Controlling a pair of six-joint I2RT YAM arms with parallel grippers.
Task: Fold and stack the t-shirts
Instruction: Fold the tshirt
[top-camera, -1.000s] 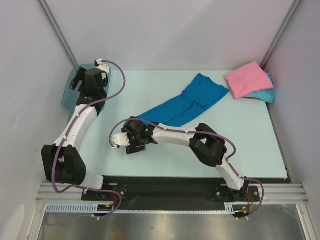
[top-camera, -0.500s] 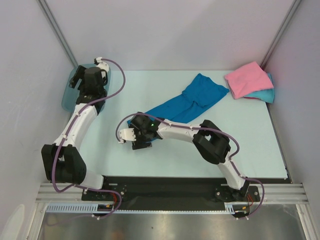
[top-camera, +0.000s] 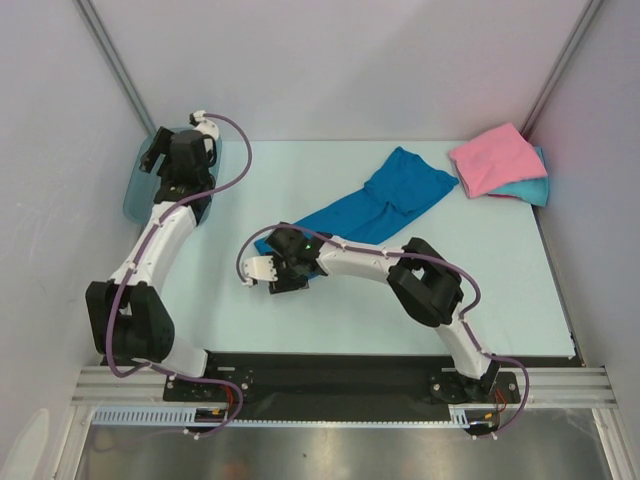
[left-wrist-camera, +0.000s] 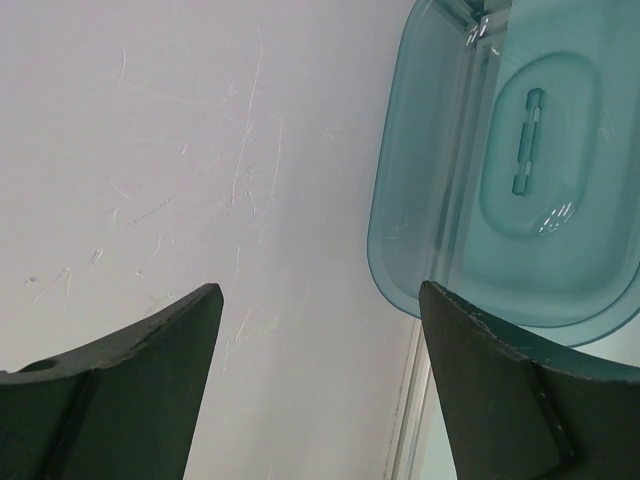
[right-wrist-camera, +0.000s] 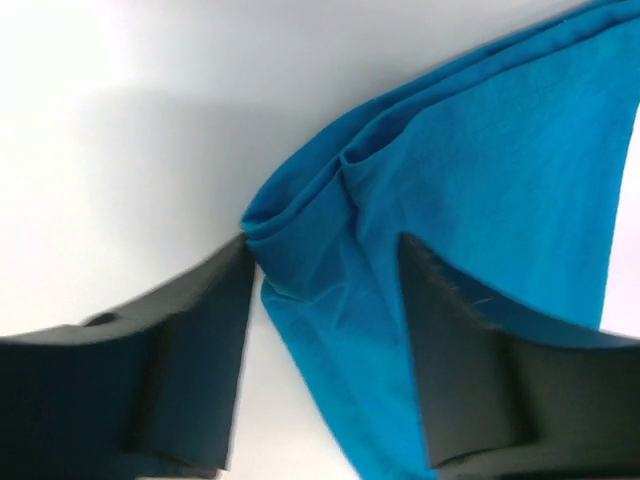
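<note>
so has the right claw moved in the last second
yes, the right claw has shifted right and away from the arm bases, off bare table and onto the near-left corner of the deep blue t-shirt, which lies where it was

Mid table: deep blue t-shirt folded lengthwise into a long band, lying diagonally, near end creased and bunched. Far right corner: pink t-shirt, folded, atop the folded turquoise t-shirt, whose edge peeks out.
</note>
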